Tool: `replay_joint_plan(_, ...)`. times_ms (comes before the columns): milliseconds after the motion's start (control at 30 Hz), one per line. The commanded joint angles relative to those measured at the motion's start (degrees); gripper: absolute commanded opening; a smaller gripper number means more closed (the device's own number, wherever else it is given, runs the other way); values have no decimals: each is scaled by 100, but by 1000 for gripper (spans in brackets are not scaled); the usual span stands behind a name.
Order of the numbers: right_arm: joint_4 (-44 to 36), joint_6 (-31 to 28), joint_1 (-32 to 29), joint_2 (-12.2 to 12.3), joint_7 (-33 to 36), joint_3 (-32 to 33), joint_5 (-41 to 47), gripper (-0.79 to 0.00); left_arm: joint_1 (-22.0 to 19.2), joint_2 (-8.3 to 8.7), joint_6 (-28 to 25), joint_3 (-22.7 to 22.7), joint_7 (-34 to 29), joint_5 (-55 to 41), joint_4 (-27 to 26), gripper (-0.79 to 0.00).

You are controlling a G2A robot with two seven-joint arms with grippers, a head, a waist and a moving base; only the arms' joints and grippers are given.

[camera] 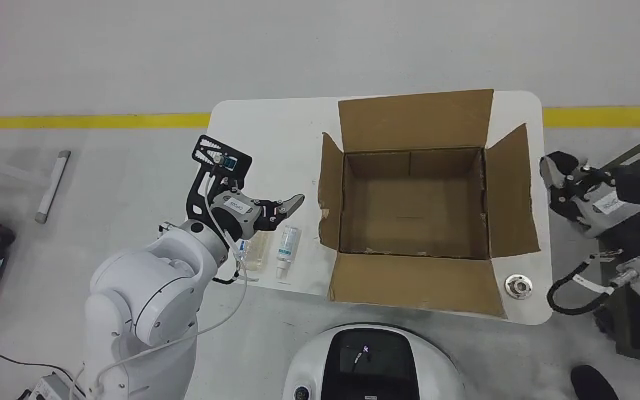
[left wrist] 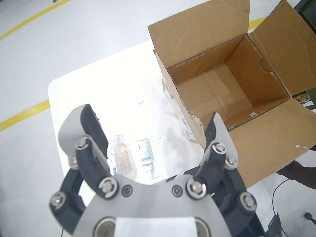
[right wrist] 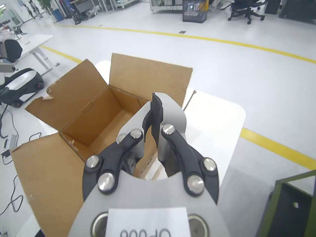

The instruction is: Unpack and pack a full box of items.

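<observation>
The left pincer [left wrist: 151, 122] hangs open and empty above two bottles lying side by side on the white table [left wrist: 81, 85]. A clear plastic bottle [left wrist: 122, 159] lies towards one finger, and a white spray bottle [left wrist: 145, 152] lies nearer the middle of the gap. Both long axes run across the fingers' closing line, the spray nozzle pointing back towards the wrist. The cardboard box [left wrist: 222, 92] stands just past the spray bottle, flaps spread, holding only scraps. The right pincer [right wrist: 156, 102], closed on nothing, sits beyond the box's far side. The left arm is therefore much the nearer, but its pincer must tip down and move back over the bottles as it descends.
</observation>
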Motion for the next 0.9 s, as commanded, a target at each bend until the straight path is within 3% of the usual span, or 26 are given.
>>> replay_joint_plan(0, -33, 246, -123, -5, 66, 248, -410, -785, 0, 0, 0, 0, 0, 0, 0, 0)
replay_joint_plan(100, -117, 784, -331, -30, 98, 393, -1086, -785, 0, 0, 0, 0, 0, 0, 0, 0)
replay_joint_plan(200, -2, 1311, -487, -82, -76, 314, -1156, -785, 0, 0, 0, 0, 0, 0, 0, 0)
replay_joint_plan(333, 129, 1429, -603, -106, -218, -27, -1484, -785, 0, 0, 0, 0, 0, 0, 0, 0)
replay_joint_plan(700, 129, 1429, -603, -106, -218, -27, -1484, -785, 0, 0, 0, 0, 0, 0, 0, 0)
replay_joint_plan(867, 117, 1984, -852, -198, -902, 14, -1460, -785, 0, 0, 0, 0, 0, 0, 0, 0)
